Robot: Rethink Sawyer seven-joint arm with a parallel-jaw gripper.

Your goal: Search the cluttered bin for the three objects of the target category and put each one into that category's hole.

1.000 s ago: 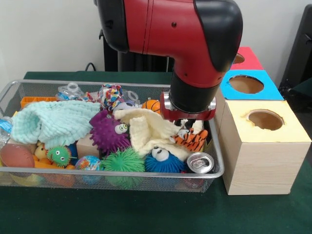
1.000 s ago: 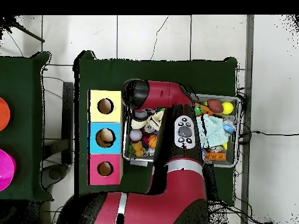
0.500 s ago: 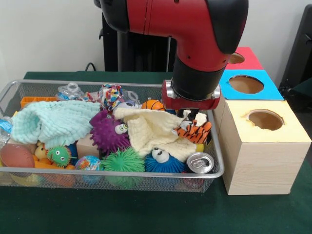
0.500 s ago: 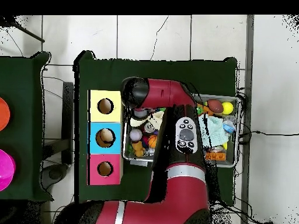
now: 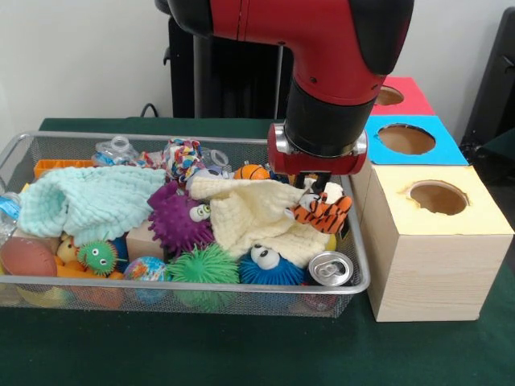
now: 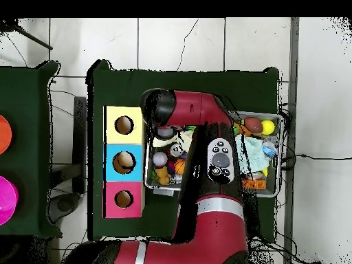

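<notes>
The glossy red and black robot arm (image 5: 322, 48) is showing a rounded red shell with a black cap curving over its elbow, and two small dark screw holes are sitting in the red surface. Below the red shell, a black cylindrical wrist section (image 5: 326, 121) is narrowing into a red collar ring (image 5: 316, 158) that is carrying silver metal fittings at both sides. In the overhead view the long red arm link (image 6: 213, 185) is displaying an oval grey control panel (image 6: 218, 159) with small dark buttons, a silver band is crossing the link lower down, and a black rounded joint cap (image 6: 156, 105) is closing the arm's end.
</notes>
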